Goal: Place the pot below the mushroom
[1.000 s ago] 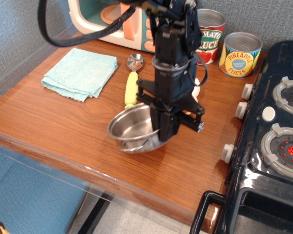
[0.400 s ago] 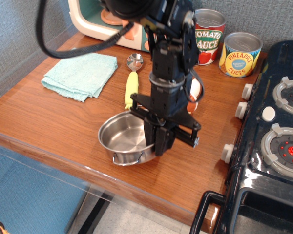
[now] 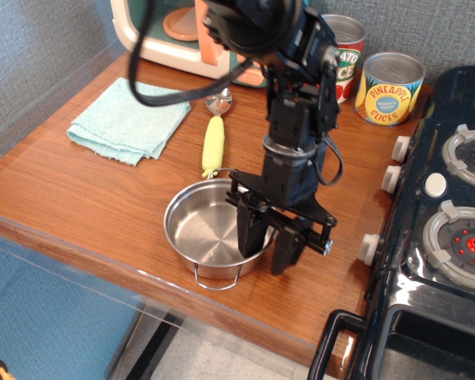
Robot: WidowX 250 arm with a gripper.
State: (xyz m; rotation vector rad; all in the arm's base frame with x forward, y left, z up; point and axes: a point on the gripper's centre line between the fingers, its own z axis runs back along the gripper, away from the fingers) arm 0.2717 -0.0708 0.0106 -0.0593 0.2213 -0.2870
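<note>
Legible text, 2 items only:
- Yellow can at back of table, blue-edged label: "PINEAPPLE SLICES". Small print in the blue oval below it not legible.
- Red can, partly behind robot arm: "ATO" over "UCE" visible; remaining letters hidden.

No other readable text or nos.

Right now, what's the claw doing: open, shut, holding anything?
Claw: open, holding nothing; one finger inside the pot, the other outside its right rim.
</note>
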